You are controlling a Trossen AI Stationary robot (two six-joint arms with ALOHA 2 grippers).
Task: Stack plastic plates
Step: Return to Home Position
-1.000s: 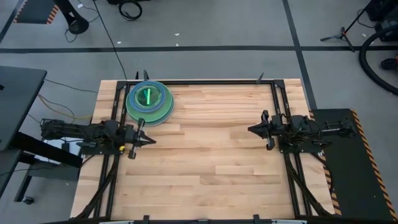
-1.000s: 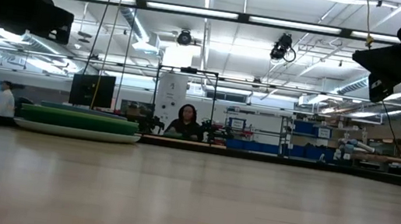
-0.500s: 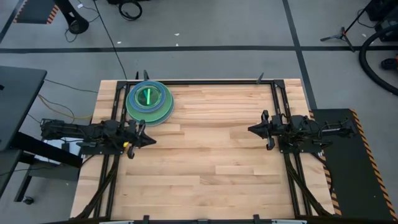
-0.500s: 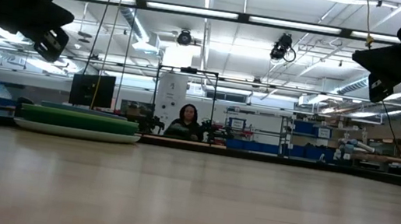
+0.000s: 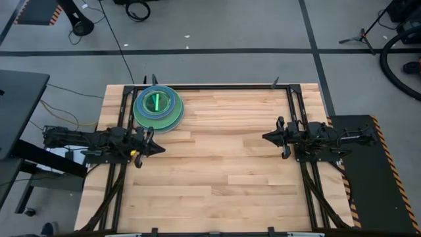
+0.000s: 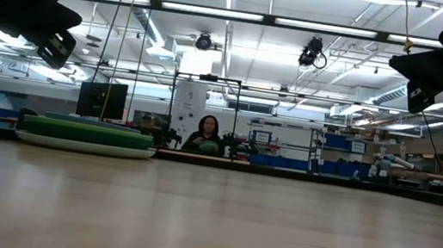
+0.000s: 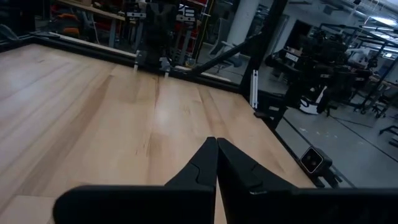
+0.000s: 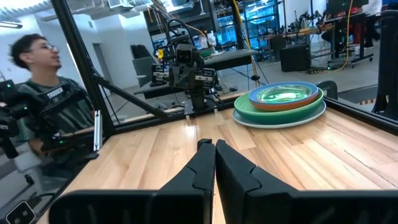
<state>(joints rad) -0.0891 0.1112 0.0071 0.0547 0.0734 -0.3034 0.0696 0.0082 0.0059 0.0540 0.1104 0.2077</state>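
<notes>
My left claw [image 5: 160,149], fingers pressed together and empty, sits left of frame centre; my right claw [image 5: 265,137], likewise, right of centre. The plastic plates [image 5: 158,107] stand stacked at the upper-left corner of the table [image 5: 223,171].

Plates [image 5: 158,108] all in one stack, far-left corner of table [image 5: 223,178]. Left arm [image 5: 85,139] just near of the stack at left edge; right arm [image 5: 329,137] at right edge, well apart.
</notes>
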